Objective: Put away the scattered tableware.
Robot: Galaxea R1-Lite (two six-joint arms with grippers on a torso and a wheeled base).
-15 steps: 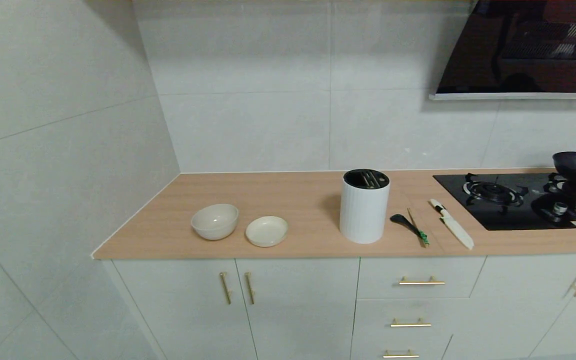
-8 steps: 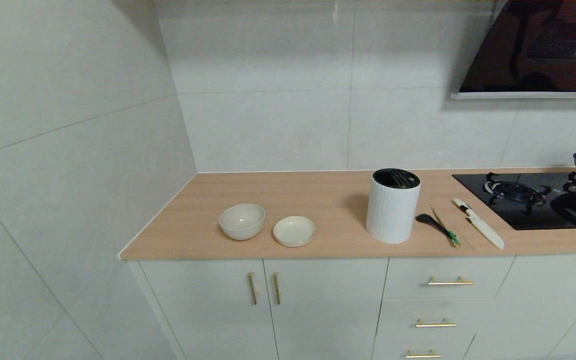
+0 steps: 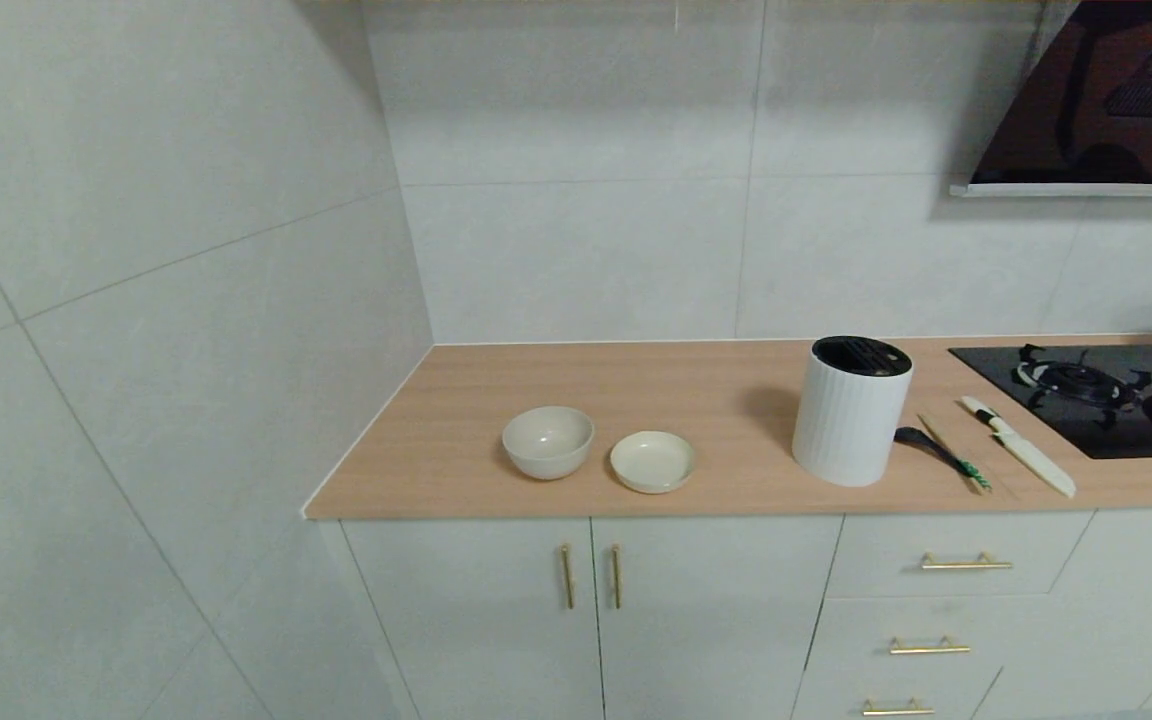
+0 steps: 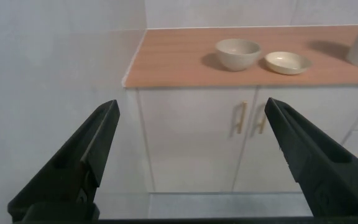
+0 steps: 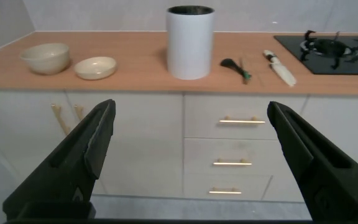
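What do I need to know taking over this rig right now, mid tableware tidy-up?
Left gripper: open, empty, short of the counter.
Right gripper: open, empty, also short of it.
Bowl and shallow dish sit side by side on the counter; the white holder stands to their right; black spoon, chopsticks and knife lie between holder and hob.
Done: nothing visibly put away.
Left: all five loose pieces.

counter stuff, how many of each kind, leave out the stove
bowl: 1
dish: 1
holder: 1
spoon: 1
chopsticks: 1 pair
knife: 1
total: 6
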